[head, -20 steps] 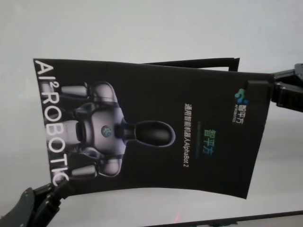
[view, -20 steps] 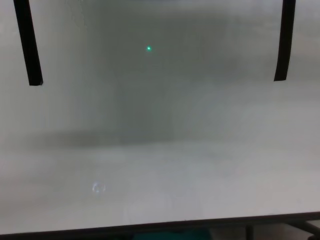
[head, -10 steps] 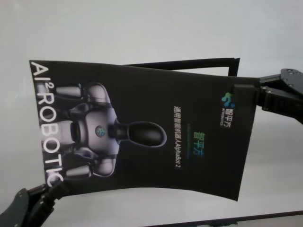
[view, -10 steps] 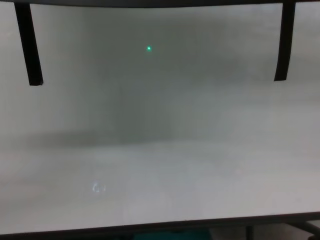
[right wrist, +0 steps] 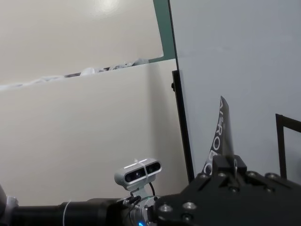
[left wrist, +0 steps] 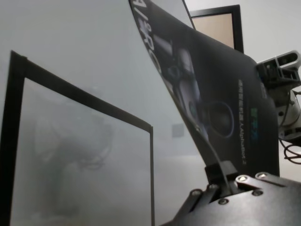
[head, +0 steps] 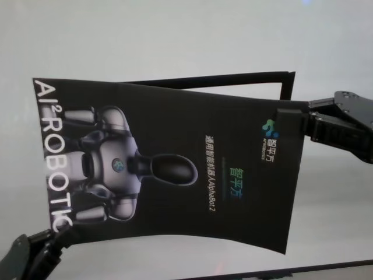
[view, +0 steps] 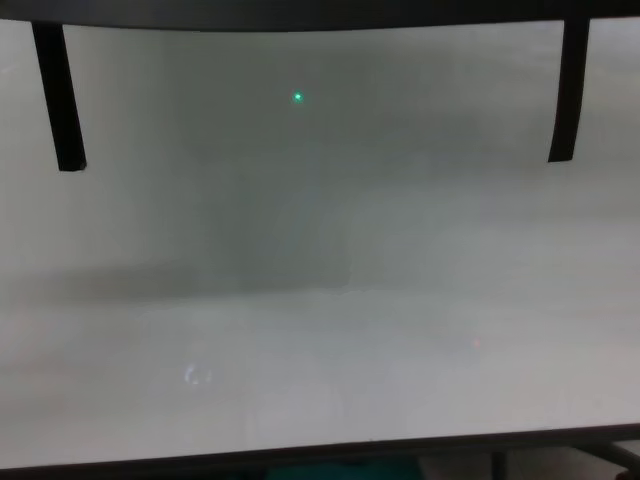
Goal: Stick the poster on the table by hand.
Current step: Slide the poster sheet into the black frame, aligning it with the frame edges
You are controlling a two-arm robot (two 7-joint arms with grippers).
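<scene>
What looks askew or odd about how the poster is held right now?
The poster hangs rotated and bowed above the table, pinched at opposite corners by the left gripper and right gripper, skewed against the black frame outline.

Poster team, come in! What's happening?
Left gripper and right gripper pinch opposite corners. Poster held bowed above the table. Black frame outline beneath it.

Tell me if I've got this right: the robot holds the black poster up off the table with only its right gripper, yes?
Not quite. Both grippers hold the poster off the table. In the head view the right gripper pinches the far right corner and the left gripper pinches the near left corner. The left wrist view shows its fingers clamped on the edge.
</scene>
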